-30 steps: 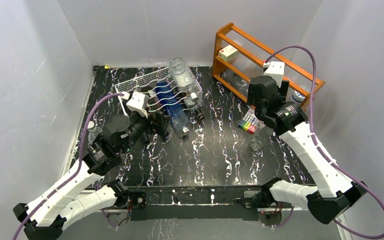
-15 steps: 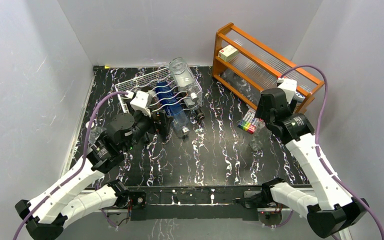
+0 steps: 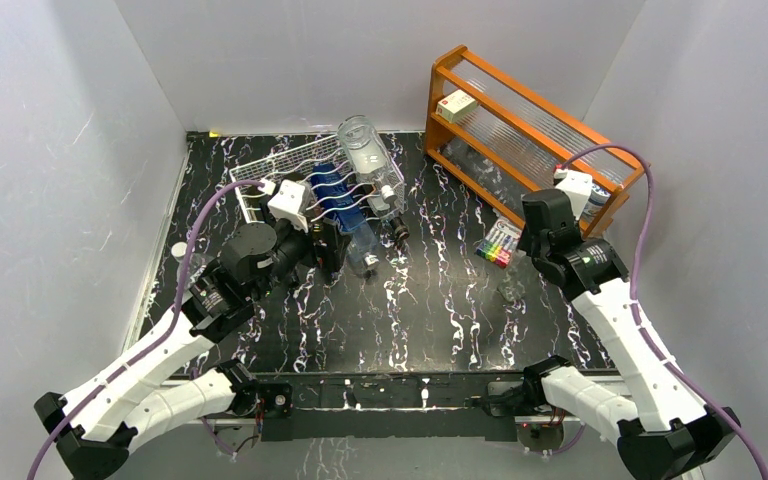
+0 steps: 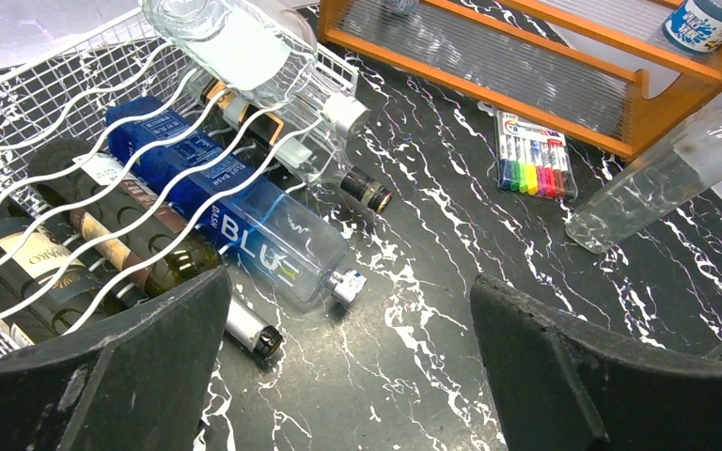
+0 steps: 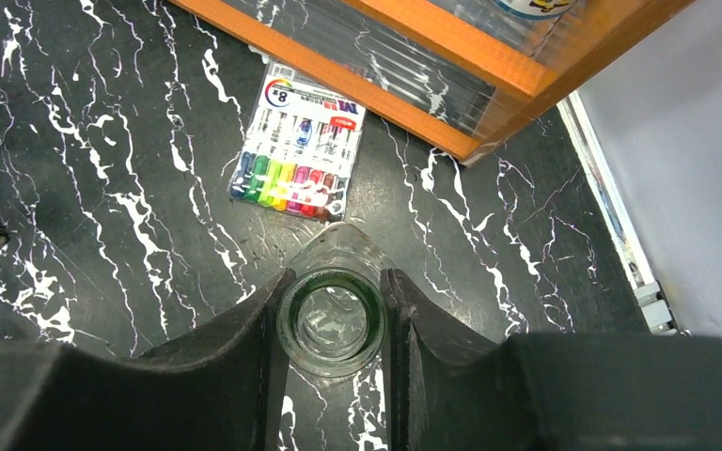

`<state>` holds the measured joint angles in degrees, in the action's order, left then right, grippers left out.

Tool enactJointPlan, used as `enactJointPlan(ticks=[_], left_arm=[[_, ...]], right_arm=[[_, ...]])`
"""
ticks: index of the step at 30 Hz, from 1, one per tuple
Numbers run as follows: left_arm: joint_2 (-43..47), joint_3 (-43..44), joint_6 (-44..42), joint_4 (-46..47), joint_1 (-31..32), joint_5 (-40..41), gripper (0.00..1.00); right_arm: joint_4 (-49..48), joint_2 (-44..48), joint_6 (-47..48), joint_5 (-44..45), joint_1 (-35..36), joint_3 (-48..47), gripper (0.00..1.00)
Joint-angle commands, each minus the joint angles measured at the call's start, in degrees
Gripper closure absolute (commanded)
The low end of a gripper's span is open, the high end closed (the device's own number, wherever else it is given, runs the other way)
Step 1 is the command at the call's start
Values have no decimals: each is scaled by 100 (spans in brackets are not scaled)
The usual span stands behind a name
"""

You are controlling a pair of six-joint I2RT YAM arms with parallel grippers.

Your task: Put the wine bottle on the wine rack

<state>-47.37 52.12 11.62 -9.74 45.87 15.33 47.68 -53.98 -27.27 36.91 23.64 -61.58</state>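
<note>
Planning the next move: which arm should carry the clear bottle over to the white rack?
Right. Its gripper is shut on the bottle at the neck; the left gripper is open and empty beside the rack.

The left arm (image 3: 160,345) reaches forward, its left gripper (image 4: 350,301) spread wide. The right arm (image 3: 625,320) points down, its right gripper (image 5: 335,289) clamped on a bottle (image 5: 331,327) neck.

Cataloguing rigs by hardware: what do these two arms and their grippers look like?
The left arm and right arm have white link shells and black joint housings. A purple cable loops to a white box at each wrist. The left gripper and right gripper have broad matte black fingers.
</note>
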Motion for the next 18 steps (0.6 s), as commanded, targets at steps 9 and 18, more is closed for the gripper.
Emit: enactJointPlan(ticks=[9, 18], left_arm=[[-51, -34, 60, 141, 0, -182, 2], [-297, -450, -208, 696, 1, -1242, 2]], right_arm=[[-953, 275, 1111, -894, -10, -200, 100], [-1473, 208, 1711, -3897, -9, -326, 100]])
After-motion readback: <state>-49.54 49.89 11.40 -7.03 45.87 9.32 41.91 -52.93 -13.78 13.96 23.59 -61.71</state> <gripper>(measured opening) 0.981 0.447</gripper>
